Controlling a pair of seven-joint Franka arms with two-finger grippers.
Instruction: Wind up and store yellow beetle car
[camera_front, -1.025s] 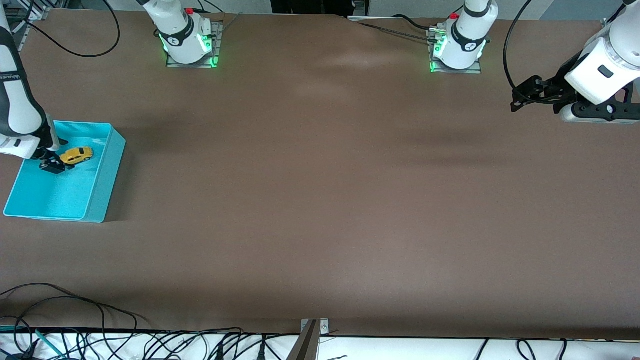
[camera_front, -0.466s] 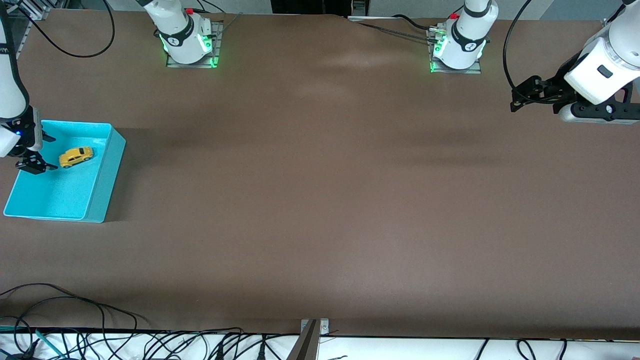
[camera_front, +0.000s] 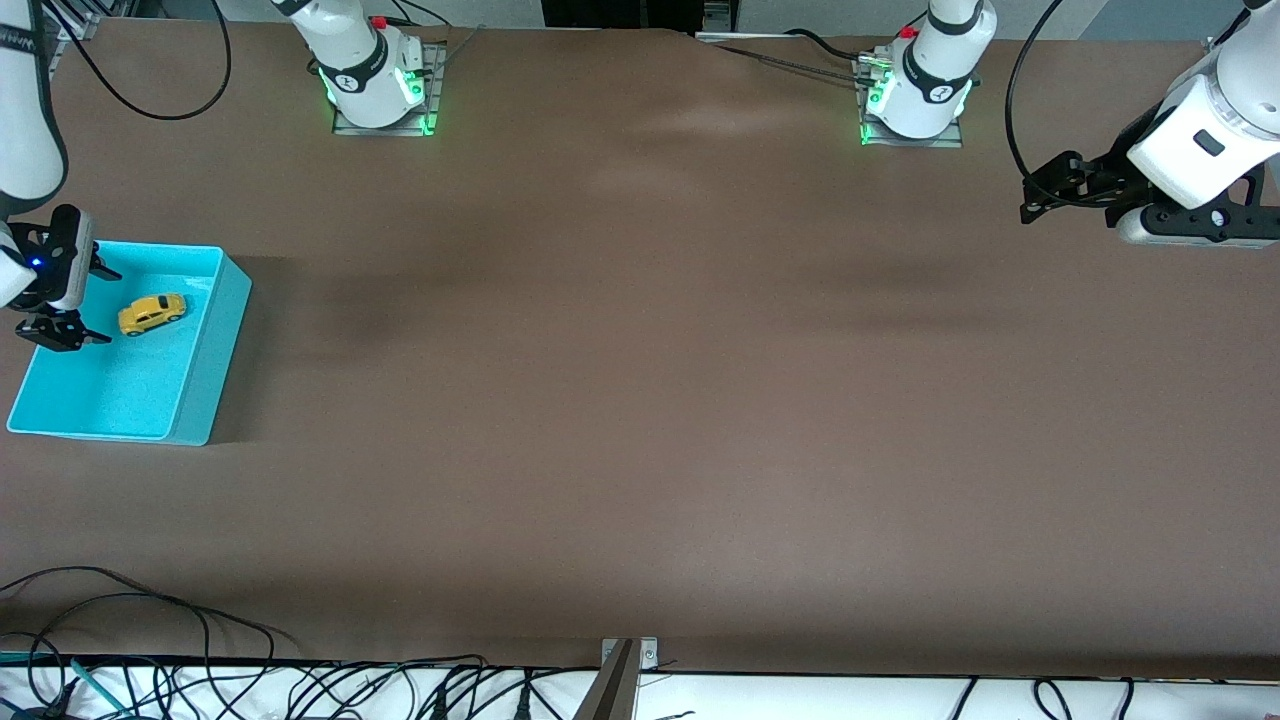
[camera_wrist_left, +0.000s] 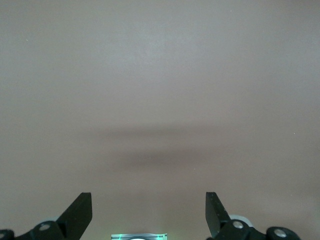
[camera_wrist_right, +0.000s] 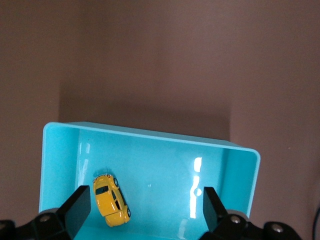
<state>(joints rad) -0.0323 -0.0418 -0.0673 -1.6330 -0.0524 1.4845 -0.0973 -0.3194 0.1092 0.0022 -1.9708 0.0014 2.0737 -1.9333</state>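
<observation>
Spreading wide under both arms: a brown surface (camera_front: 640, 400), with a tangle of dark cables (camera_front: 150, 680) running along its edge nearest the front camera and two green-lit arm bases (camera_front: 378, 85) standing along the edge farthest from it. Sitting at the right arm's end of the surface: a turquoise bin (camera_front: 215, 360), holding the yellow beetle car (camera_front: 152, 313) on its floor, upright on its wheels, in the half farther from the front camera. Hanging over the bin's outer edge, just beside the car but apart from it: the right pincer (camera_front: 62, 337), spread wide and gripping nothing; showing in the right wrist view as two dark fingertips (camera_wrist_right: 77, 210) framing the bin (camera_wrist_right: 240, 175) and the car (camera_wrist_right: 111, 199) below. Waiting in the air over bare surface at the left arm's end: the left pincer (camera_front: 1040, 195), gaping wide open too and carrying nothing, with its fingertips (camera_wrist_left: 80, 212) well apart above plain brown surface (camera_wrist_left: 160, 100).
</observation>
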